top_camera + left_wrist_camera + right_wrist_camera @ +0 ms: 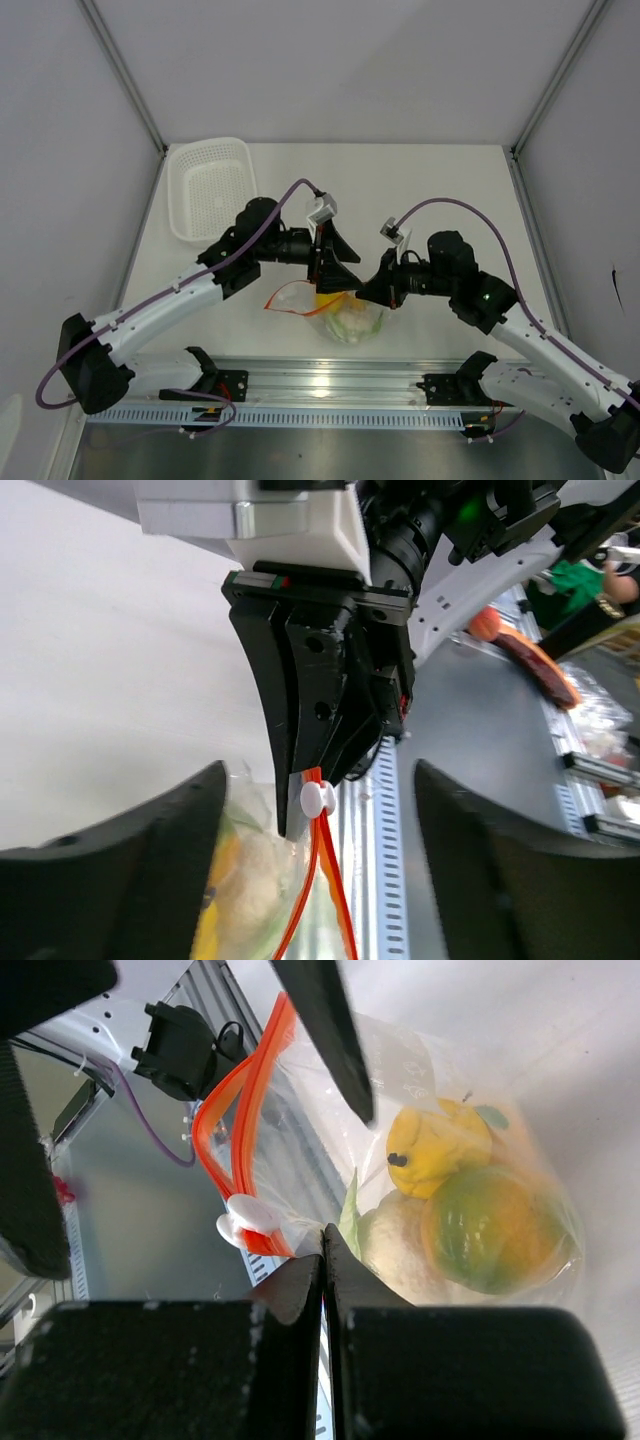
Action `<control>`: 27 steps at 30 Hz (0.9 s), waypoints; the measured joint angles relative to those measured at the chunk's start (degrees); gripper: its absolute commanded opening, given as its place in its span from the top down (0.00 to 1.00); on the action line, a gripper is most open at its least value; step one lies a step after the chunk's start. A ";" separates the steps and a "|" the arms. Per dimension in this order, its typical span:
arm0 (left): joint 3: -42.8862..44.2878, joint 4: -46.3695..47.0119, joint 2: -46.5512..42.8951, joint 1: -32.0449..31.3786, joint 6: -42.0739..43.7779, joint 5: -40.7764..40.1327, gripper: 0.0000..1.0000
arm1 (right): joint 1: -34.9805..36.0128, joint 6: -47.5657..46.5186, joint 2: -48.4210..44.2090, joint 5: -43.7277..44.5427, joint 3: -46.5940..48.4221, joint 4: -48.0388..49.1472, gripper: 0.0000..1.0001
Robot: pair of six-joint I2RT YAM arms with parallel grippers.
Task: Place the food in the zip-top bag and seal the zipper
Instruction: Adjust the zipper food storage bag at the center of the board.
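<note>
Progress: loading looks done, since no loose food shows on the tabletop [450, 190]; sealing is judged the only step left.
Bag position: zip-top bag [345, 318] lies near the tabletop's near edge, at centre, between the two arms.
Bag contents: yellow pear-shaped fruit [435, 1145], yellow-green fruit [490, 1230] and white cauliflower piece [395, 1250] sit packed together at the closed end; an orange fruit cannot be picked out for certain.
Zipper: zipper [240, 1110] shows its two orange-red strips bowed apart, so the mouth is not closed; white slider [250, 1218] sits at one end.
Right end effector: right end effector [325, 1245] has its fingers pressed together on the bag's edge, just beside the slider.
Left end effector: left end effector [336, 278] is spread wide with nothing gripped, poised at the bag's mouth.
Basket: white mesh basket [178, 190] stands far left, well apart from the bag, with no food visible inside.
Remaining: draw the slider along the whole strip.
</note>
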 measured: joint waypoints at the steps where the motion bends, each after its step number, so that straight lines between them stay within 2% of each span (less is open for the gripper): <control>1: -0.33 0.02 -0.70 -0.20 0.31 -0.66 0.32 | -0.11 0.24 0.33 0.00 0.04 -0.04 1.00; 3: -1.66 0.44 -2.84 -0.42 1.77 -2.73 0.43 | -0.35 0.87 1.07 0.00 0.33 -0.28 1.00; 4: -2.12 0.50 -3.50 -0.61 2.14 -3.48 0.44 | -0.46 1.20 1.44 0.00 0.59 -0.42 1.00; 7: -3.43 0.52 -4.94 -1.99 4.63 -6.10 0.43 | -0.66 2.34 3.13 0.00 2.45 -1.44 1.00; 12: -4.39 0.17 -5.18 -4.00 7.98 -9.84 0.33 | -0.74 3.87 4.07 -0.33 4.66 -1.60 1.00; 16: -5.35 0.35 -5.38 -4.50 9.27 -11.76 0.35 | -0.76 4.48 4.24 -0.52 5.75 -2.14 1.00; 19: -5.60 0.31 -5.55 -5.09 10.16 -13.16 0.43 | -0.76 4.83 4.37 -0.79 6.38 -2.64 1.00; 20: -5.60 0.31 -5.64 -5.25 10.38 -13.60 0.49 | -0.76 4.96 4.37 -1.03 6.43 -2.69 1.00; 22: -5.62 0.28 -5.75 -5.35 10.69 -14.38 0.54 | -0.76 5.27 4.37 -1.33 6.43 -2.78 1.00; 23: -5.62 0.31 -5.79 -5.38 10.91 -14.56 0.60 | -0.74 5.33 4.37 -1.42 6.43 -2.91 1.00; 27: -5.64 0.31 -5.90 -5.40 11.04 -14.86 0.71 | -0.76 5.33 4.37 -1.57 6.43 -3.08 1.00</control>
